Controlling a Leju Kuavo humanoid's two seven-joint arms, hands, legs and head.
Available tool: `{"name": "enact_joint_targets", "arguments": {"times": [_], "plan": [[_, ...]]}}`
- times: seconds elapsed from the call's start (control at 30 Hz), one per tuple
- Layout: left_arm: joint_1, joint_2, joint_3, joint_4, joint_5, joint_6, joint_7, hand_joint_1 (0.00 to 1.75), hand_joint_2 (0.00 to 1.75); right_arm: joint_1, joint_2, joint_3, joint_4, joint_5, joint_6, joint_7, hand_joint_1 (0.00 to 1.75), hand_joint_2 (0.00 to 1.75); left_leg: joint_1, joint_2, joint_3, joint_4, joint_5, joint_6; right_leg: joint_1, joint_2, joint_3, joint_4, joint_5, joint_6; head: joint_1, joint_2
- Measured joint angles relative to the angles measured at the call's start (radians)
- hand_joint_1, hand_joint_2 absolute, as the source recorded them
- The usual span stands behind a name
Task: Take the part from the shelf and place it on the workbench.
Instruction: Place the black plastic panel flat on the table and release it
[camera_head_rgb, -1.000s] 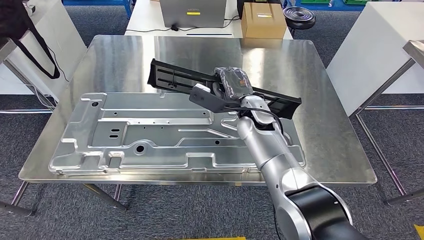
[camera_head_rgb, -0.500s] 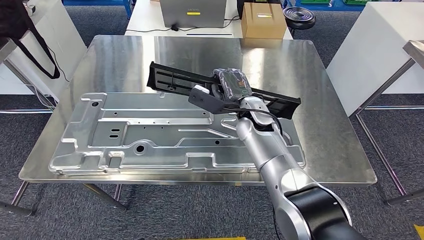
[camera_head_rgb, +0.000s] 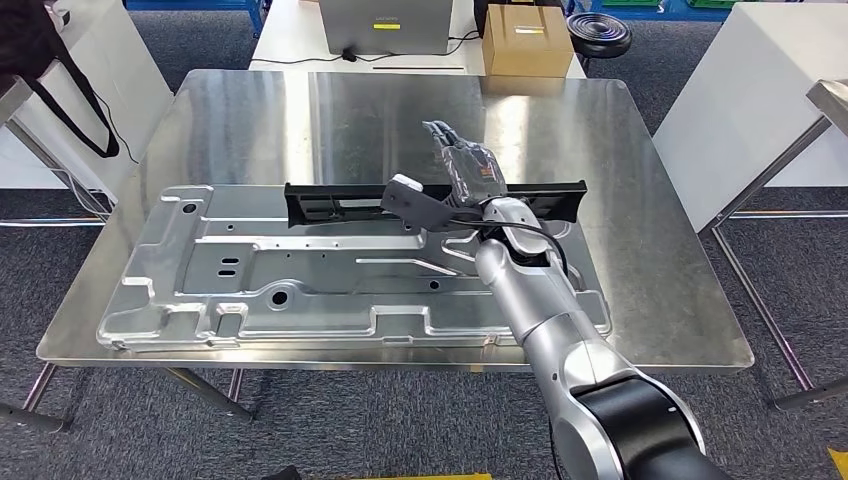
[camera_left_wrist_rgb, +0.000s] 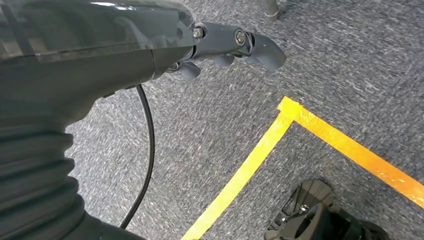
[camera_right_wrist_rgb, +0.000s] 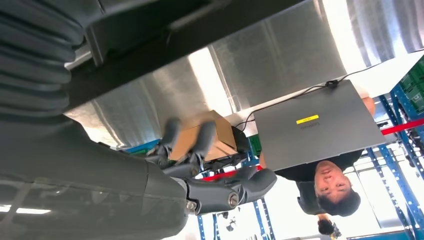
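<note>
Now right hand (camera_head_rgb: 462, 160) open (fingers spread), black part (camera_head_rgb: 340, 203) on workbench (camera_head_rgb: 650, 290)

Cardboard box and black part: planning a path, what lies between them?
In the head view, bare steel workbench lies between the cardboard box and the black part.

right hand (camera_right_wrist_rgb: 210, 165) fingers spread, black part (camera_right_wrist_rgb: 165, 42), cardboard box (camera_right_wrist_rgb: 215, 135)

Bright, even overhead light glares white off the steel surface (camera_head_rgb: 640, 300). The right wrist view blows out at the backlit windows; near parts blur.
</note>
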Motion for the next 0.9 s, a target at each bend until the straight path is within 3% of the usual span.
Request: {"name": "enact_joint_targets", "arguments": {"times": [0.3,0.47,0.63,0.9], "plan": [[0.0,0.0,0.003,0.0,0.016,-0.009,0.019,0.0,0.0,0.001,-0.003,-0.001,0.0,-0.015,0.021,0.0,0.0,0.0,0.0,0.0,0.0,0.0,0.0,0.0,0.0,0.0,0.0,0.0,0.0,0.0,0.0,0.0],[0.001,0.0,0.005,0.0,0.02,-0.01,0.028,0.0,0.0,-0.004,-0.002,-0.027,0.001,-0.102,0.13,0.012,0.0,0.0,0.0,0.0,0.0,0.0,0.0,0.0,0.0,0.0,0.0,0.0,0.0,0.0,0.0,0.0],[0.001,0.0,0.005,0.0,0.024,-0.024,0.031,0.0,0.0,-0.043,0.002,-0.091,0.011,-0.193,0.281,0.078,0.0,0.0,0.0,-0.001,0.0,0.0,0.0,0.0,0.0,0.0,0.001,0.0,0.0,0.0,0.0,0.0],[0.0,0.002,0.008,0.0,0.03,-0.033,0.03,0.0,0.0,-0.067,0.004,-0.139,0.024,-0.21,0.317,0.128,0.0,0.0,0.0,-0.001,0.0,0.0,0.0,0.0,0.0,0.0,0.001,0.0,0.0,0.0,0.0,0.0]]}}
